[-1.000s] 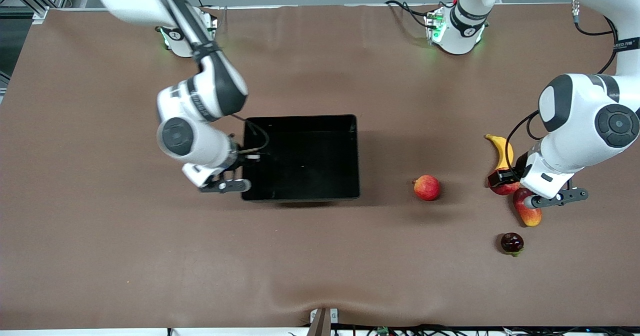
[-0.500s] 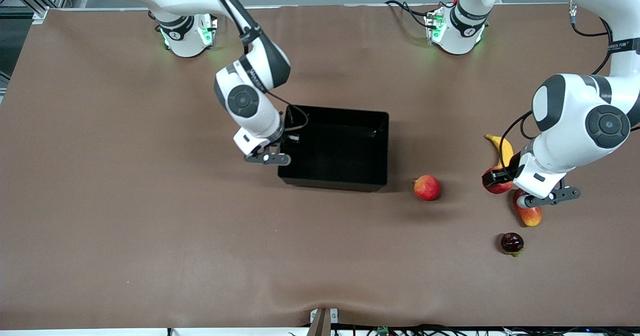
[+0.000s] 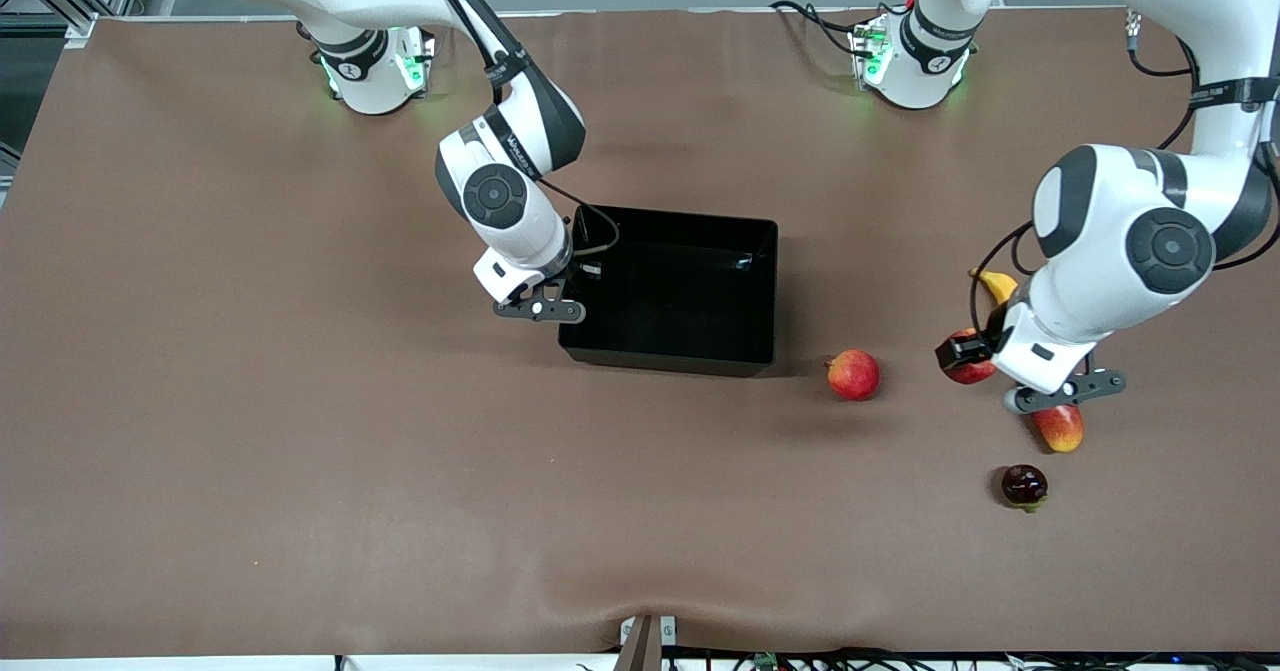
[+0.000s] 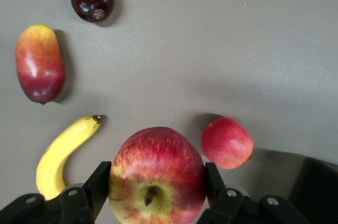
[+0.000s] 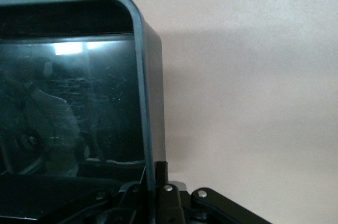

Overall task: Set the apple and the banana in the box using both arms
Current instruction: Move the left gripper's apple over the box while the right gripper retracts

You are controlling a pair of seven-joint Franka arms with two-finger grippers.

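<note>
Left wrist view: apple (image 4: 157, 175) stem-up between left hand (image 4: 157, 184) fingers; right hand (image 3: 583, 281) clamped on box (image 3: 680, 353) wall.

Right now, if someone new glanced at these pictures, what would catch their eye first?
Probably the apple, clamped in the left tool and lifted above the table at the left arm's end, with the banana, a mango and a dark fruit lying below. Next, the black box mid-table, its wall pinched by the right tool.
</note>
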